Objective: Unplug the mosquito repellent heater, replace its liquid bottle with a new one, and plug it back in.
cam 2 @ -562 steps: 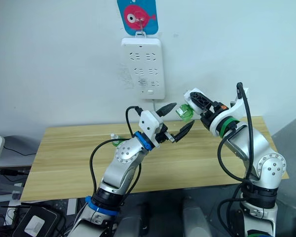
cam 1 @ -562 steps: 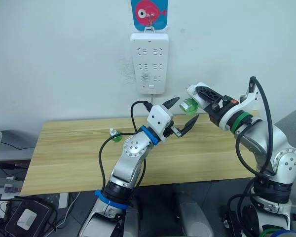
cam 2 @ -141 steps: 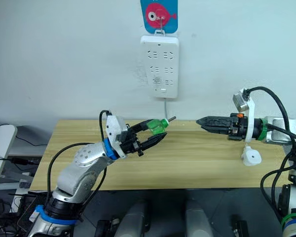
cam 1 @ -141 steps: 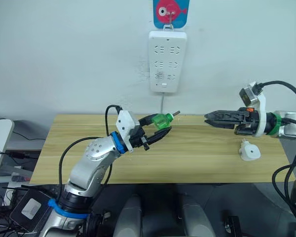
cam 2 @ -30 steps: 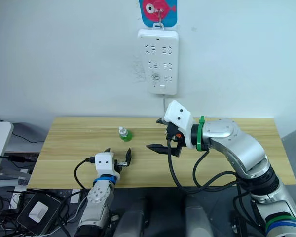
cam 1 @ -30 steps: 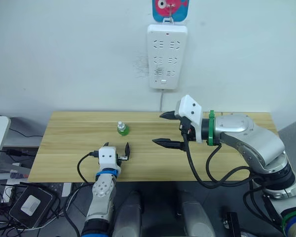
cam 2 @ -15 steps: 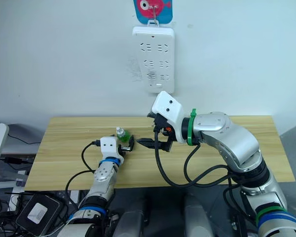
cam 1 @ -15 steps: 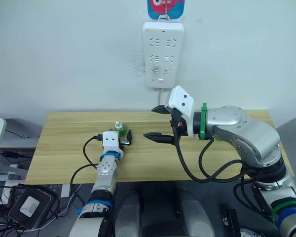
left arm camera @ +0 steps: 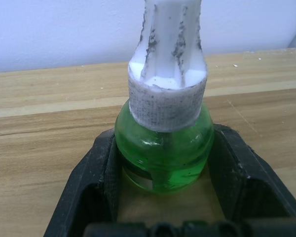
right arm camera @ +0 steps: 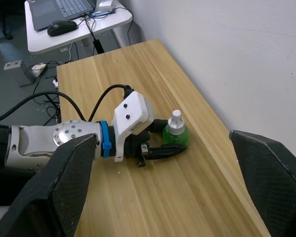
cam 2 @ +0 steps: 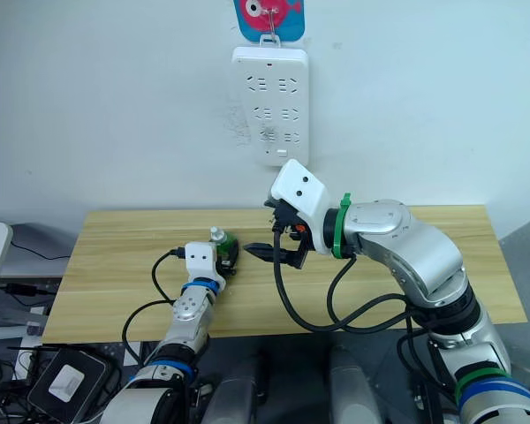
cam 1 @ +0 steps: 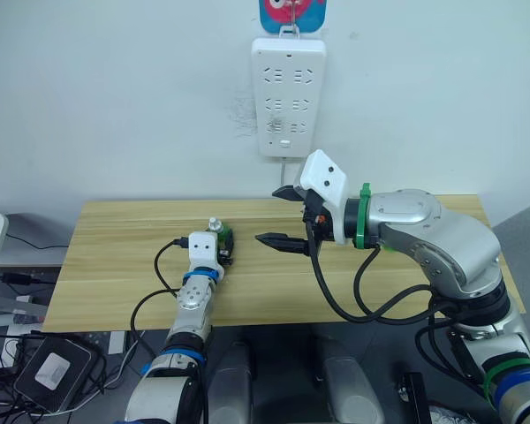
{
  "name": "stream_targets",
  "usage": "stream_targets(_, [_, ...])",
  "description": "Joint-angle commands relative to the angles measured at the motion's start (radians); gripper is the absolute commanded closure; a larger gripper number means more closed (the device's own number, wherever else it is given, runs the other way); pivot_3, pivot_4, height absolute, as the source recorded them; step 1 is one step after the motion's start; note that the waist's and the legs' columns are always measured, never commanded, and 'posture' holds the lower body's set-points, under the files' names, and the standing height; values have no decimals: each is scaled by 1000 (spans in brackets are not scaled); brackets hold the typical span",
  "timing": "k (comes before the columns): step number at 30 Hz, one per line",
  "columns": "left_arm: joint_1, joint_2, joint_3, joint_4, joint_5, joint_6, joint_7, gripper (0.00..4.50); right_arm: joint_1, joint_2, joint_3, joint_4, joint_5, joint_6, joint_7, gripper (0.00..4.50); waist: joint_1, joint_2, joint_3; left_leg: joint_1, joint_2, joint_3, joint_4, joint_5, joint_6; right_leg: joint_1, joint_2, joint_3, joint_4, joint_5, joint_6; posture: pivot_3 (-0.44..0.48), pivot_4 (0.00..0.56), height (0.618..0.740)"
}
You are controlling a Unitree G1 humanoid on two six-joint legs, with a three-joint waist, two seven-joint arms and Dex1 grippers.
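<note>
A small liquid bottle (cam 1: 216, 231) with green fluid and a white cap stands on the wooden table (cam 1: 115, 265), left of centre. My left gripper (cam 1: 224, 245) lies low on the table with its fingers (left arm camera: 101, 173) pressed against both sides of the bottle (left arm camera: 163, 153). The right wrist view shows the same hold on the bottle (right arm camera: 175, 132). My right gripper (cam 1: 271, 215) hangs open and empty above the table's middle, to the right of the bottle. The mosquito repellent heater is out of view.
A white power strip (cam 1: 283, 95) hangs on the wall above the table's back edge, under a fish-shaped hook, its cord running down behind the table. A side desk (right arm camera: 74, 29) with a laptop and mouse stands left of the table. A black box (cam 1: 49, 371) lies on the floor.
My left gripper has slid forward until the bottle sits between its fingers, which have closed in on it. The right gripper has moved sideways and opened wider.
</note>
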Motion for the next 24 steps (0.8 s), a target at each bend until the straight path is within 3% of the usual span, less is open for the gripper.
stream_targets(1, [82, 65, -92, -277, 17, 86, -159, 2301, 79, -35, -42, -43, -1, -80, 18, 0, 1, 0, 0, 0, 0, 0, 0, 0, 0, 0, 0, 0, 0, 0, 0, -65, 377, 740])
stream_targets(3, [133, 128, -153, -513, -67, 243, -337, 2301, 144, -44, -80, -22, -2, -127, 20, 0, 4, 0, 0, -3, 0, -1, 0, 0, 0, -2, 0, -1, 0, 0, 0, -54, 368, 740])
stream_targets(9, [101, 314, -301, -883, -257, 607, -748, 2301, 248, -105, -115, 26, 0, -248, 101, 0, 5, 1, 1, -2, 0, 0, 0, 1, -1, -2, 0, 0, 0, 0, 0, -65, 332, 740])
stream_targets(17, [-137, 349, -363, -844, -344, 779, -1031, 2301, 279, -147, -139, 23, 48, -310, 191, 0, 0, 1, 0, -3, 1, 3, 0, 1, -1, -2, 3, 0, -1, -1, 2, -124, 285, 740])
stream_targets(24, [-228, 322, -368, -765, -321, 763, -1115, 2301, 276, -116, -166, 5, 82, -280, 140, 0, -12, 1, -1, -3, 1, 3, 1, 1, -1, -2, 3, -1, 0, 0, 0, -165, 266, 740])
